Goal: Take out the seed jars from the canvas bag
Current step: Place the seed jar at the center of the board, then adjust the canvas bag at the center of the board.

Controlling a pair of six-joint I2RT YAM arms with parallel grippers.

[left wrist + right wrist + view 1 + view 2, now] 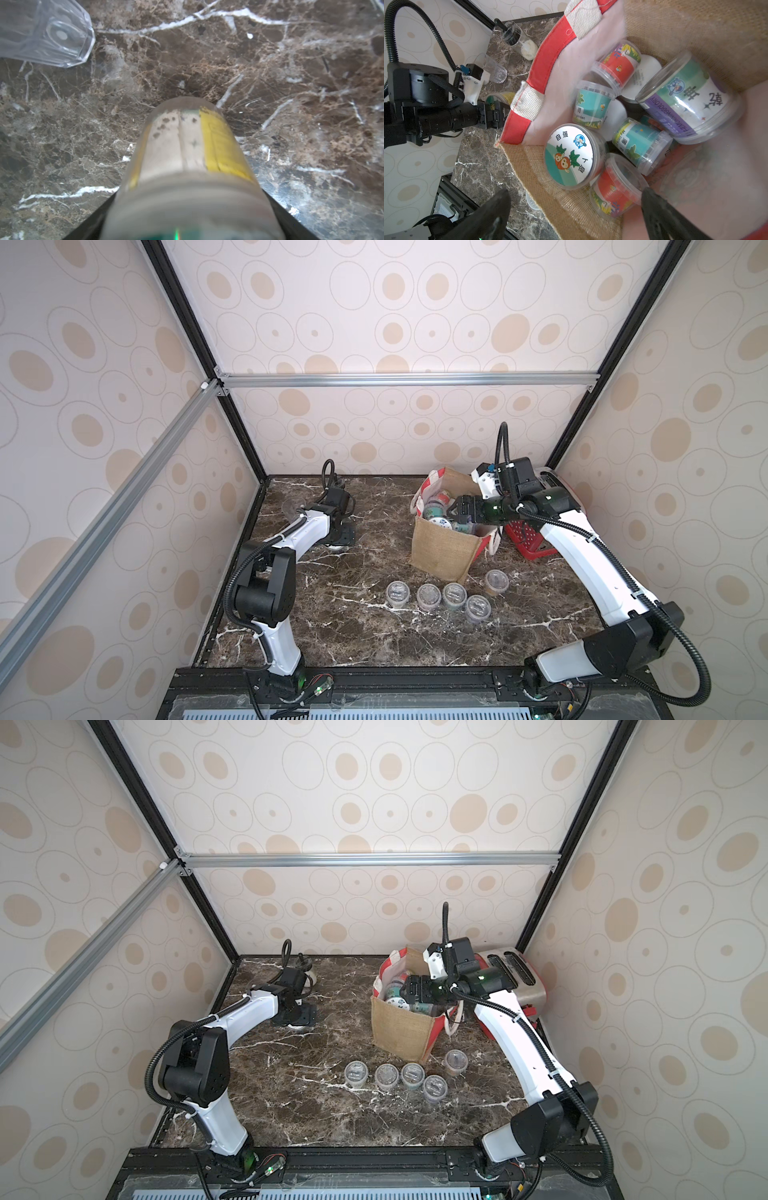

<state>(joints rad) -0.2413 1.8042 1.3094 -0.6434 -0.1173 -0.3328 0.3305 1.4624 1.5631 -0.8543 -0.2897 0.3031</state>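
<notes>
lab cell: aluminium frame (407, 379), wallpaper panels (374, 302)

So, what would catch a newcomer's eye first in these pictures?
The canvas bag at the right rear of the table, packed with colourful seed jars, with the open right gripper at its mouth. In front of the bag, five clear-lidded jars stand on the dark marble.
</notes>
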